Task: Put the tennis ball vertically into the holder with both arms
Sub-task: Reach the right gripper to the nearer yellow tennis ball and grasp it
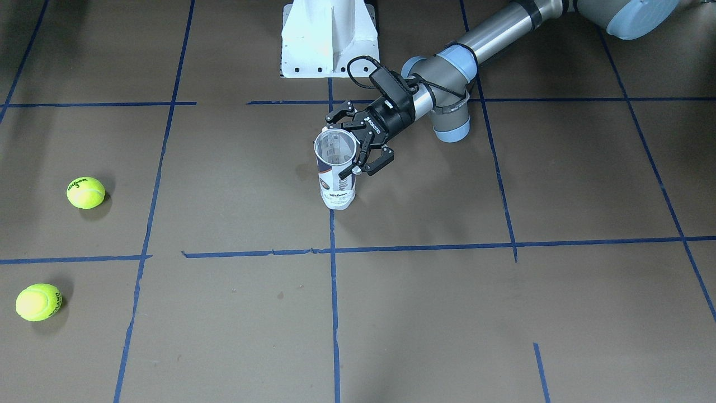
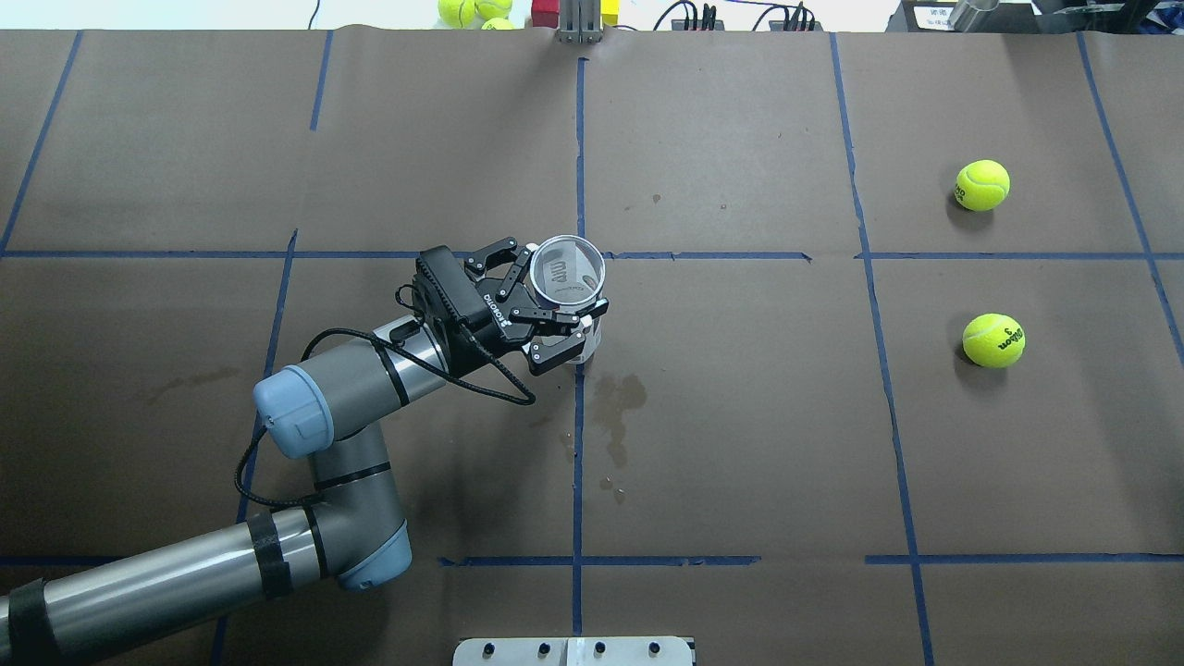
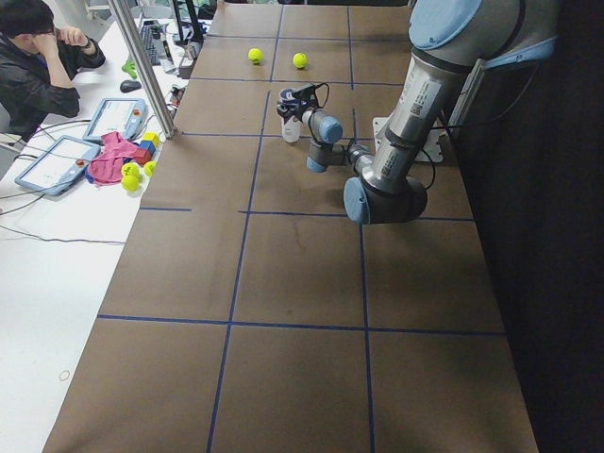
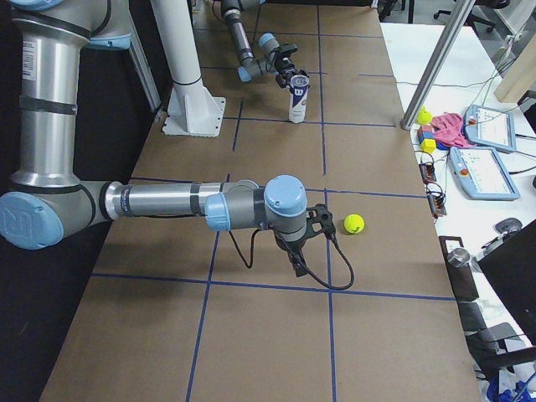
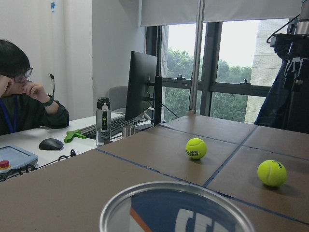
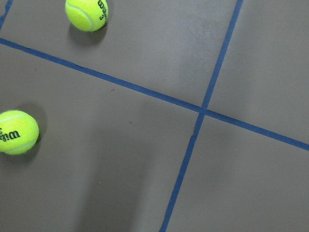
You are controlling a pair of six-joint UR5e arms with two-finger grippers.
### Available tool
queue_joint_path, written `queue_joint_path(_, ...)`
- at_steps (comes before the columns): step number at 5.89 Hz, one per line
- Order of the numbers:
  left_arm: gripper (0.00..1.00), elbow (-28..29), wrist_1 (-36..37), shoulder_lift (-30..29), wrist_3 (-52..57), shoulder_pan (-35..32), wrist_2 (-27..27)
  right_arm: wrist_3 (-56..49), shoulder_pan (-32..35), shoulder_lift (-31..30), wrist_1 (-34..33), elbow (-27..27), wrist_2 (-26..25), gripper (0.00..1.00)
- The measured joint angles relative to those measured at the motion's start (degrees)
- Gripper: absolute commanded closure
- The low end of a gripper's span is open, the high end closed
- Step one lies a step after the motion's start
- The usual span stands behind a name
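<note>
The holder, a clear can with a white and navy label, is held upright just above the table's middle, its mouth open and nothing inside. My left gripper holds the can by its upper part; one pad lies close against the can's side. Two yellow tennis balls rest on the table's right side. The right wrist view looks down on both balls. My right gripper hangs beside one ball; it is open.
The white pedestal base stands behind the can. A dark stain marks the paper near the can. More balls lie beyond the far edge. A person sits at the side table among tablets and toys.
</note>
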Motion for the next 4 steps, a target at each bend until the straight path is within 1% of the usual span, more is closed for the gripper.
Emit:
queue_joint_path(1, 0.13, 0.0, 0.0, 0.0, 0.0, 0.1, 0.1, 3.2, -1.7, 1.0, 0.1, 1.3, 1.9, 0.0)
queue_joint_path(2, 0.13, 0.0, 0.0, 0.1, 0.0, 0.1, 0.1, 9.5, -5.0, 3.4, 0.1, 3.2, 3.1, 0.0)
queue_joint_path(3, 0.13, 0.0, 0.0, 0.1, 0.0, 0.1, 0.1, 17.3, -9.6, 6.5, 0.1, 4.9, 1.6, 0.0)
queue_joint_path(4, 0.13, 0.0, 0.0, 0.1, 0.0, 0.1, 0.1, 24.9, -15.2, 9.3, 0.1, 6.0, -2.5, 0.0)
